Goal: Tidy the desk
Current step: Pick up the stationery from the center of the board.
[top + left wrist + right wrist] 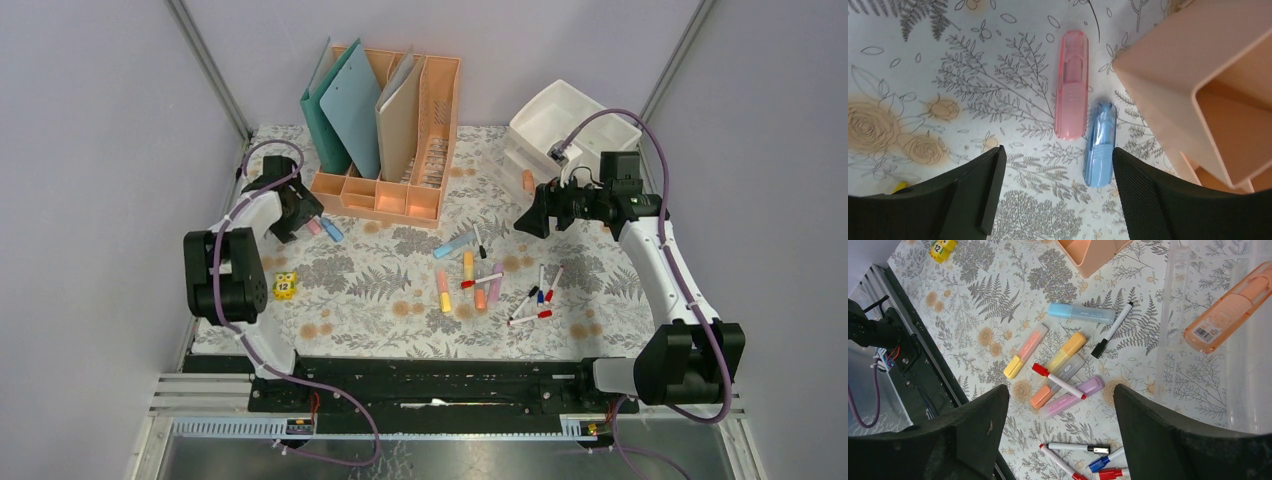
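The desk [380, 300] is covered in a fern-and-flower cloth. My left gripper [305, 222] hangs low over its far left, open. In the left wrist view the left gripper [1057, 165] has a blue translucent case [1099, 145] lying just inside its right finger, touching nothing. A pink case [1071, 85] lies beside the blue one, further out. My right gripper [527, 218] is raised near the white drawer unit [560, 125], open and empty. Below the right gripper [1061, 400] lie several highlighters [1065, 351] and markers [1058, 381].
A peach file rack [395, 190] with folders stands at the back, its corner [1193, 75] close to the blue case. An orange case [1230, 307] lies in a clear drawer. A yellow block marked 12 [285, 285] sits at the left.
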Controlling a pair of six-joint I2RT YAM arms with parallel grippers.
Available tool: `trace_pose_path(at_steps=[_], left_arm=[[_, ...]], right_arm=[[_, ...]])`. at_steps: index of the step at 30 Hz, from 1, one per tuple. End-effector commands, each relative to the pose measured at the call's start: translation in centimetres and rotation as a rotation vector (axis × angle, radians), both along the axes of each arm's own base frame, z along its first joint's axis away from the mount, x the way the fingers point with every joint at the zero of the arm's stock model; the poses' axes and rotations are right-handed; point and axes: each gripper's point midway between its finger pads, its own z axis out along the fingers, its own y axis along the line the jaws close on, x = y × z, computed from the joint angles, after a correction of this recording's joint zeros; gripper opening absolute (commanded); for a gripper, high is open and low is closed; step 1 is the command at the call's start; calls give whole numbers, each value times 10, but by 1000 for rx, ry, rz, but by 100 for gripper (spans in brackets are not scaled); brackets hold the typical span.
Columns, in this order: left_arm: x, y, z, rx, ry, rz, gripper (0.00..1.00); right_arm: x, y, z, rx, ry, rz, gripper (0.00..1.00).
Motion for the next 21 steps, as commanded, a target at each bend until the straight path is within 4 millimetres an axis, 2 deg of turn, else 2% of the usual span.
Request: trace_pose_path(at_steps=[1,7,13,20,21], left_arm=[[15,10,1,25,29,-7,79],[30,13,-12,9,51,-3,69],[34,16,-29,15,104,-8,68],[18,19,-46,26,200,4,62],[13,19,-49,27,214,4,57]], right_arm=[[-2,2,11,34,-31,14,84],[-2,1,10,36,-26,10,84],[-1,1,8,39,-14,10,84],[-3,0,5,22,8,25,84],[-4,-1,5,6,7,37,84]])
